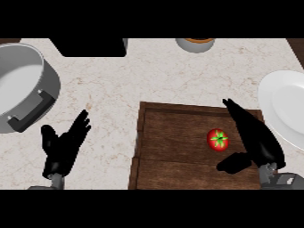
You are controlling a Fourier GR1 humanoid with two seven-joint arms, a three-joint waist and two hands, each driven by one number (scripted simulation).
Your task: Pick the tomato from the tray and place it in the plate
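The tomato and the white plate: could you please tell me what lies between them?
In the head view, the open right hand lies between the tomato and the plate, over the wooden tray's right side.

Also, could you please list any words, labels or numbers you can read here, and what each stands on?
There are none to read. The tomato, wooden tray, white plate, grey pot and counter show no lettering.

tomato (218, 139) on tray (174, 133) | plate (292, 111) right of tray | pot (13, 87) well left of tray
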